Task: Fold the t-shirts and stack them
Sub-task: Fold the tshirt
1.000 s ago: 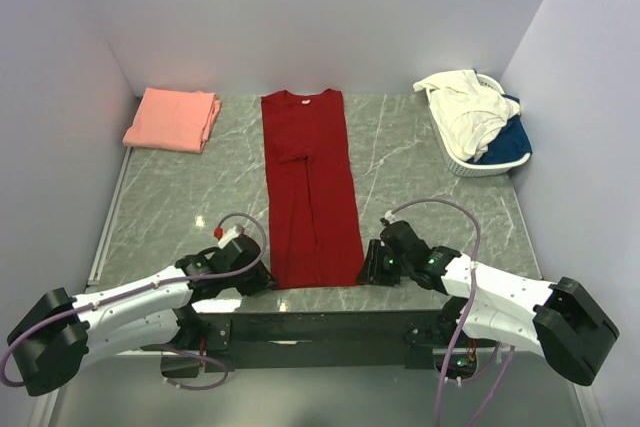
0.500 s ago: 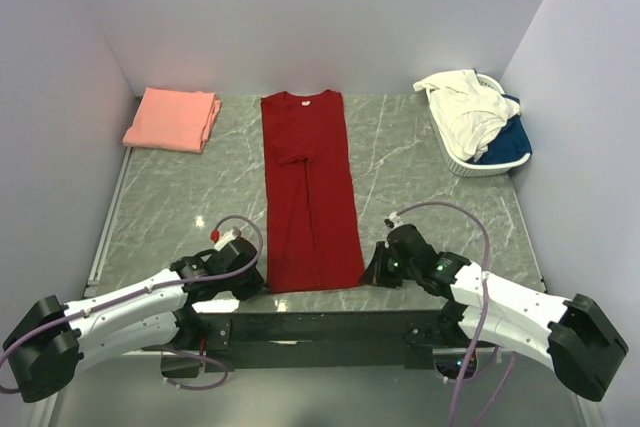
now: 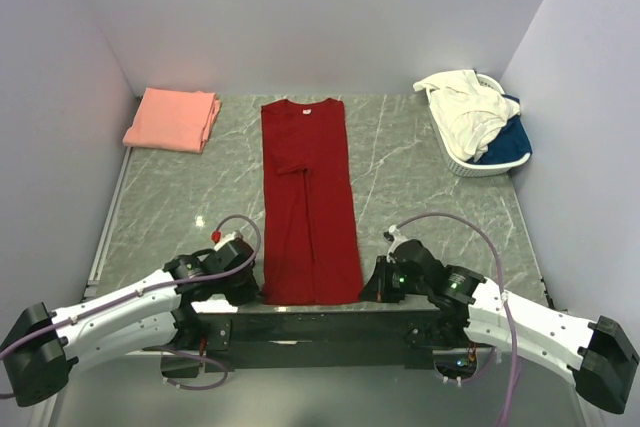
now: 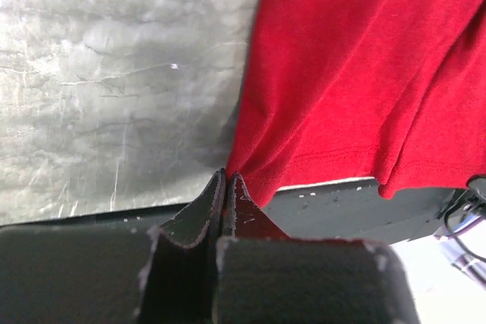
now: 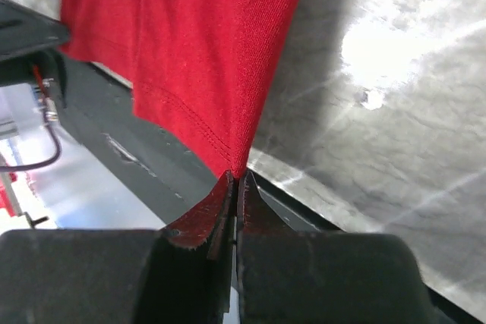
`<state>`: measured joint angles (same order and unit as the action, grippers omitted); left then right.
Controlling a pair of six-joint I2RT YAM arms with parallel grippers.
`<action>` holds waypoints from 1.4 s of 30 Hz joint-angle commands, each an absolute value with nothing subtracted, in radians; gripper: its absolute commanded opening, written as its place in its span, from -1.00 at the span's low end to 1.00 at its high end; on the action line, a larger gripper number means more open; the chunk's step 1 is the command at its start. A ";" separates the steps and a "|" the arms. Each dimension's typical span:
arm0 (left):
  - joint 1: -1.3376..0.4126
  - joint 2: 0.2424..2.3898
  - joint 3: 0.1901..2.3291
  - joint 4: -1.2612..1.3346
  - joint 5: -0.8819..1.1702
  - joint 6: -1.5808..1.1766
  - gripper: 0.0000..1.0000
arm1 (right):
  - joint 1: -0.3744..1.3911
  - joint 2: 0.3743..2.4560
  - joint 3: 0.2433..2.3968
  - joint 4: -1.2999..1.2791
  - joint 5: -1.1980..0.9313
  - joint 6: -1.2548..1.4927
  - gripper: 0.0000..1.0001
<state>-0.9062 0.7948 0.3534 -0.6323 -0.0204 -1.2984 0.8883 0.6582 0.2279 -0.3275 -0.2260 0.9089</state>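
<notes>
A deep red t-shirt (image 3: 308, 197) lies as a long narrow strip down the middle of the table, its sleeves folded in and its hem reaching the near edge. My left gripper (image 3: 256, 292) is shut on the hem's left corner (image 4: 241, 174). My right gripper (image 3: 366, 290) is shut on the hem's right corner (image 5: 237, 166). A salmon pink t-shirt (image 3: 173, 118) sits folded at the back left. Cream-white (image 3: 462, 107) and blue (image 3: 508, 139) t-shirts are heaped in the basket.
A white slatted basket (image 3: 470, 166) stands at the back right by the wall. Grey marble tabletop (image 3: 185, 197) shows on both sides of the red strip. The dark base rail (image 3: 320, 325) runs along the near edge.
Both grippers closed on the red shirt's hem corners and drew back toward the near edge. The whole shirt slid nearer with them.
</notes>
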 commanded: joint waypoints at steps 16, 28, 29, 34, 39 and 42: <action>-0.798 1.074 0.716 -0.511 -0.186 -1.088 -0.99 | 0.714 1.087 0.736 -0.356 -0.047 0.700 -1.00; -0.535 1.349 0.865 -0.275 -0.129 -1.063 -0.99 | 0.546 1.509 1.020 -0.213 -0.106 0.643 -1.00; -0.513 1.368 0.891 -0.264 -0.127 -1.062 -0.99 | 0.540 1.535 1.040 -0.210 -0.106 0.638 -1.00; -0.460 1.523 0.988 -0.235 -0.117 -1.045 -0.99 | 0.493 1.698 1.175 -0.213 -0.150 0.627 -1.00; -0.416 1.647 1.086 -0.236 -0.098 -1.022 -0.99 | 0.439 1.796 1.256 -0.216 -0.198 0.620 -1.00; -0.403 1.675 1.111 -0.235 -0.086 -1.022 -0.99 | 0.422 1.833 1.287 -0.227 -0.215 0.614 -1.00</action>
